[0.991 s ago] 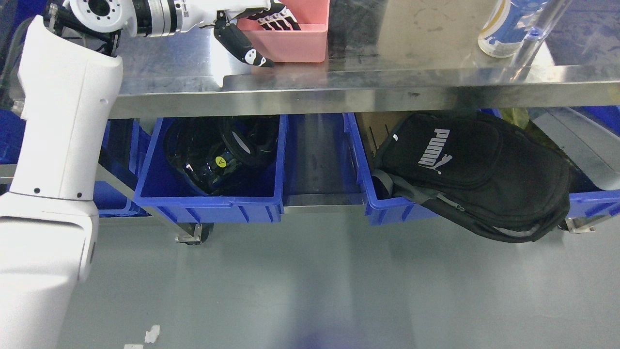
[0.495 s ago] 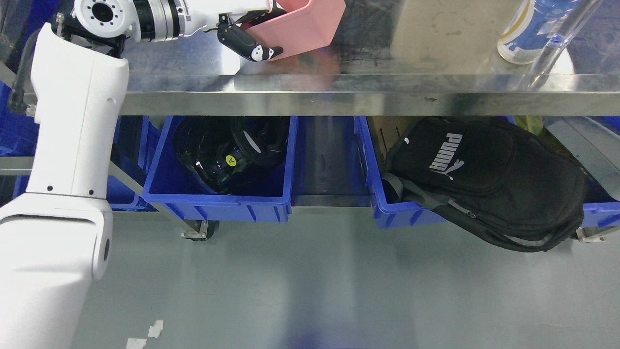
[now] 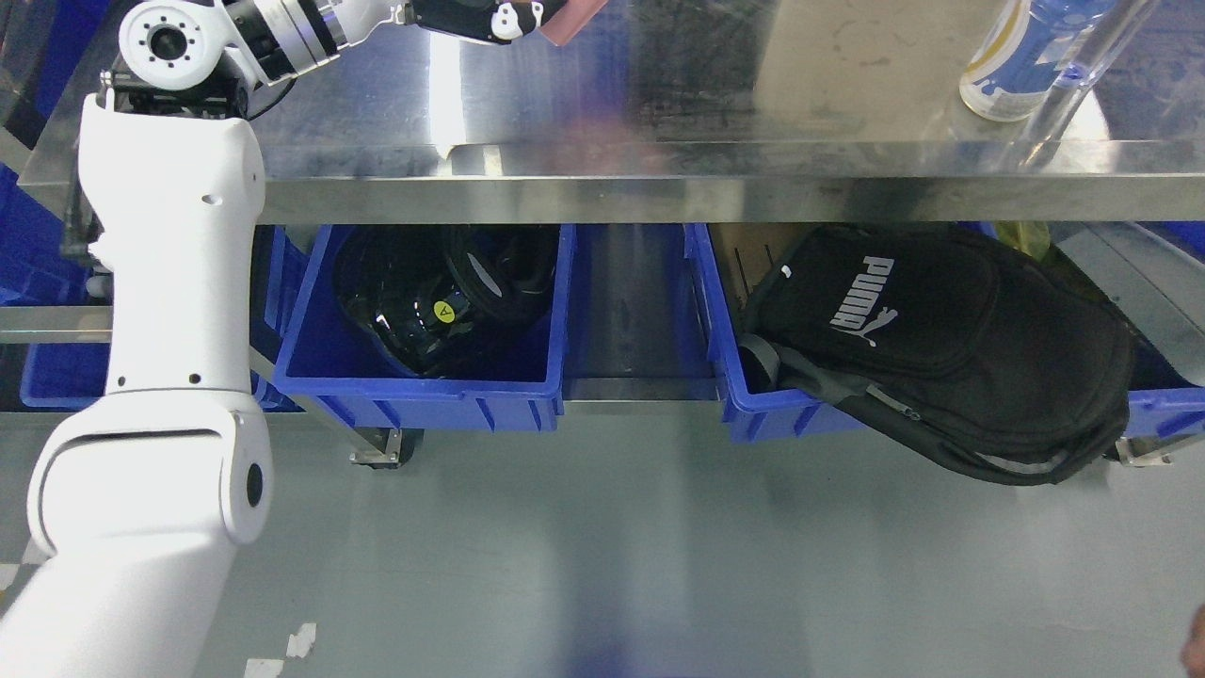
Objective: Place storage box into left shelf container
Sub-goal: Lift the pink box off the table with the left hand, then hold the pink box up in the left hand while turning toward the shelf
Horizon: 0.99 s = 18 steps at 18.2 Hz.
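Note:
My left hand point(image 3: 490, 17) is at the top edge of the head view, above the steel table point(image 3: 659, 113). Its black fingers are shut on the pink storage box point(image 3: 568, 19), of which only a small corner shows; the rest is cut off by the top of the frame. The box is lifted off the table top. The left arm point(image 3: 169, 282) rises along the left side. The left blue shelf container point(image 3: 424, 377) sits under the table and holds black items. The right hand is out of view.
A second blue bin point(image 3: 753, 414) on the lower shelf holds a black backpack point(image 3: 941, 339) that hangs over its front. A blue and yellow bottle point(image 3: 1012, 56) stands on the table at the top right. More blue bins point(image 3: 47, 377) sit at the far left. Grey floor lies below.
My left hand has lifted the pink box off the table, tilting it, and raised it until it is almost out of the top of the frame. The camera has shifted slightly.

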### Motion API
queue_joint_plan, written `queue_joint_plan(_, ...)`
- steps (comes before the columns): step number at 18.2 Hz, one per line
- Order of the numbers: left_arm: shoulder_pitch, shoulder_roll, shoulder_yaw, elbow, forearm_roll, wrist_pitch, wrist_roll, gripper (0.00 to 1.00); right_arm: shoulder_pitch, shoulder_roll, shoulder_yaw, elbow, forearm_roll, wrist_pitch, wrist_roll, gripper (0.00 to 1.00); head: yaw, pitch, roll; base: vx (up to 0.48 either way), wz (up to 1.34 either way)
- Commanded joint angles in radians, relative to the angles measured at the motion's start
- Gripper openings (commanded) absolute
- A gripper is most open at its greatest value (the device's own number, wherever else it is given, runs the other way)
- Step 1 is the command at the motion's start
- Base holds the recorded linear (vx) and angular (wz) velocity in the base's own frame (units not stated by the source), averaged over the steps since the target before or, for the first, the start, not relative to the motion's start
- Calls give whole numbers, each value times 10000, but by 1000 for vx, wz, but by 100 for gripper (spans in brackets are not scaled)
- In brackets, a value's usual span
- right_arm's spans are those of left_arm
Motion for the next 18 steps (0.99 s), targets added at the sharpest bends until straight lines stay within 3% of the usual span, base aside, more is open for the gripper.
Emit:
queue_joint_plan(1,1179,-472,1955,-947,3215,-822,49,0,-46,-175,0,-175,-215,22,-12,100,0,0,0,0,0)
queue_joint_plan(3,2114,-472,1894,-2554,3922,-871,537,0,-31,-175,0,-175,-215,22,-12,100,0,0,0,0,0)
queue_joint_plan(6,3784,-472,1237,-4887,4293,-1069,3062,1,-46,-175,0,-175,-215,22,-12,100,0,0,0,0,0)
queue_joint_plan(9,5930,-472,-294,-6867,4278,-1835,5275,1,-31,-175,0,-175,-215,37,-12,100,0,0,0,2,13)
queue_joint_plan(12,7194,-472,-1172,-7930,4278,-2204,5894,1,-31,-175,0,-175,-215,22,-12,100,0,0,0,14,91)
queue_joint_plan(14,7639,-472,-1496,-7932,4278,-2878,5910,1,-46,-175,0,-175,-215,22,-12,100,0,0,0,25,292)
queue_joint_plan(18,8145,-472,-1573,-7932,4278,-3171,5910,2,-31,-175,0,-175,-215,37,-12,100,0,0,0,23,631)
